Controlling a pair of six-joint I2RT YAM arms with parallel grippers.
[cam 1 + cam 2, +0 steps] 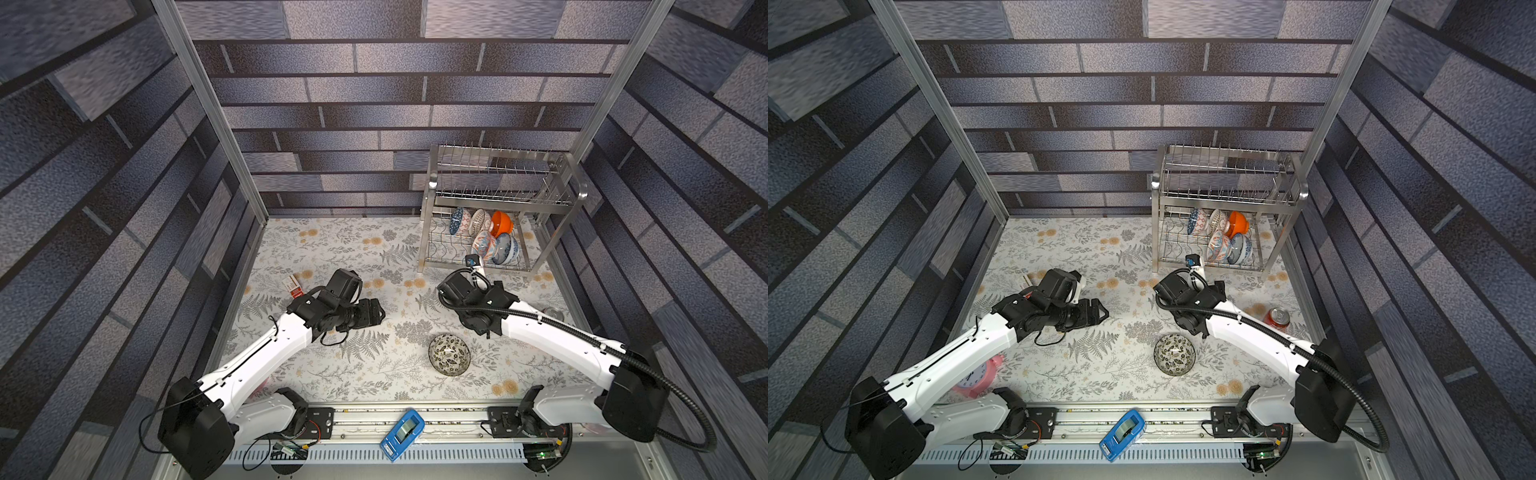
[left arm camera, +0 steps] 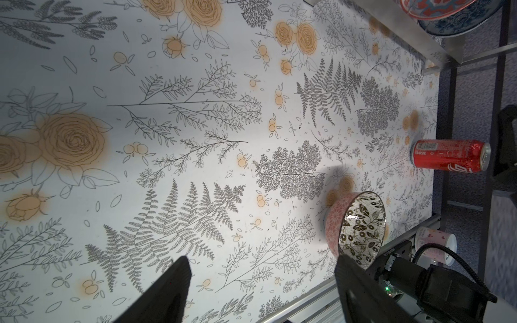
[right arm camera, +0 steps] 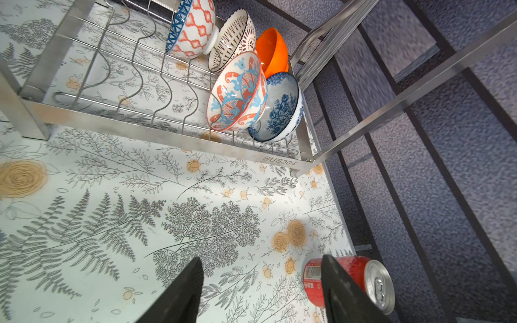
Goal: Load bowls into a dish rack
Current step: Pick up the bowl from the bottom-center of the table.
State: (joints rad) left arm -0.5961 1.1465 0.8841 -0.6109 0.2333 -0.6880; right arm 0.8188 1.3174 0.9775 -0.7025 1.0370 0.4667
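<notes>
Foreground: black-and-white floral bowl (image 1: 449,354) upright on the table (image 1: 332,249). Midground — left gripper (image 2: 261,260) and right gripper (image 3: 260,258), fingers spread, empty. Far right — dish rack (image 1: 427,224), five bowls (image 3: 237,92) on edge in its lower tier.

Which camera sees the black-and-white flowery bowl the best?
A top view: the black-and-white floral bowl sits whole and unblocked on the table, inside facing up. The left wrist view shows it closer, side-on, part hidden behind a finger of the left gripper. The right wrist view misses it.
</notes>
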